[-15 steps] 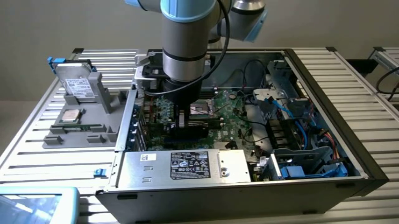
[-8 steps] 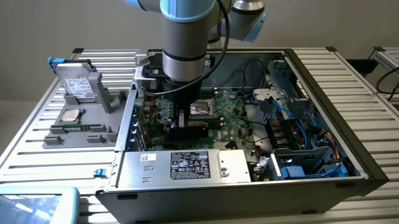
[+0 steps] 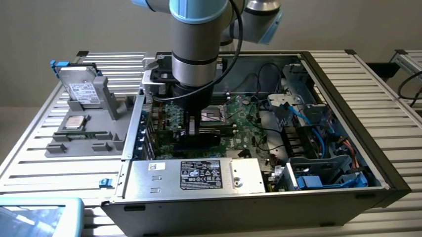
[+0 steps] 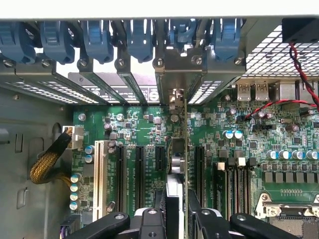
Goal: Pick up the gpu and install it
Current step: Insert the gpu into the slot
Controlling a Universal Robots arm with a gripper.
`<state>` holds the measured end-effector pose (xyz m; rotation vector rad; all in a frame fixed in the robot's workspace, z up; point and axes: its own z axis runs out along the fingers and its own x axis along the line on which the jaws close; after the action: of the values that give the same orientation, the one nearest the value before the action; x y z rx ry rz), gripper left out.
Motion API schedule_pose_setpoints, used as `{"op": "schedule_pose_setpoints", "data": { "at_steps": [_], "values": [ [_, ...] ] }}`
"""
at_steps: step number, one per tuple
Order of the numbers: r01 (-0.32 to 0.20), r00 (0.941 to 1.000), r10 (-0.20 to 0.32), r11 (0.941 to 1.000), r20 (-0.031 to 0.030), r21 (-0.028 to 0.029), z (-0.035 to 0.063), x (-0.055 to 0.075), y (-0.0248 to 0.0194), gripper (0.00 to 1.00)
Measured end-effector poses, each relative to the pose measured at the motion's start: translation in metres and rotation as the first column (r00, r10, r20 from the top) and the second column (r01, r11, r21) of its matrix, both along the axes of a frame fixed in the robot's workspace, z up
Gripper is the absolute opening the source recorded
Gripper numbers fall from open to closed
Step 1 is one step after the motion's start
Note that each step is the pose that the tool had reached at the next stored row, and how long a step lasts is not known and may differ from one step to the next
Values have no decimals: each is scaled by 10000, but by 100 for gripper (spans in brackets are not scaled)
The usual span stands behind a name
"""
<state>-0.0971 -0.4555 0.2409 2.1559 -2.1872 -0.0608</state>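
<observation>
If the gpu [image 4: 178, 164] is not lined up with its slot, it may jam or bend when it goes down, and little parts on the board [image 4: 149, 130] beside it could get hurt. A tilted card could also miss the gap in the back wall [image 4: 174, 74].

The pincer [image 4: 177, 219] pinches the gpu, one finger pressed on each side. Seen edge-on, the card stands upright in the middle of the wrist picture, running from the pincer up toward the back wall. Near the middle of the exterior picture, the pincer [image 3: 191, 129] is low inside the case [image 3: 343, 89], over the board.
</observation>
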Motion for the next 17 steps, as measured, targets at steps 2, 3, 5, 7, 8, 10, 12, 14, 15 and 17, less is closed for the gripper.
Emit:
{"op": "schedule_pose_setpoints", "data": {
  "at_steps": [2, 3, 5, 7, 8, 10, 12, 14, 15, 17],
  "values": [
    [1, 10000, -1, 10000, 1, 2, 2, 1, 1, 28],
    [2, 10000, -2, 10000, -3, -2, 5, 0, 0, 28],
    [3, 10000, -3, 10000, -7, -4, 16, -1, 0, 30],
    [0, 10000, 0, 10000, 0, 0, 27, 2, 0, 36],
    [0, 10000, 0, 10000, -1, -1, 45, 4, 0, 36],
    [1, 10000, -1, 10000, 0, 0, 127, 6, 0, 36],
    [1, 10000, -1, 10000, 1, 1, 215, 7, 1, 36],
    [0, 10000, 0, 10000, 1, -4, 306, 7, 0, 36],
    [0, 10000, 0, 10000, 0, -9, 352, 7, 0, 36],
    [-1, 10000, 1, 10000, 1, -16, 444, 7, 0, 36]
  ]
}}
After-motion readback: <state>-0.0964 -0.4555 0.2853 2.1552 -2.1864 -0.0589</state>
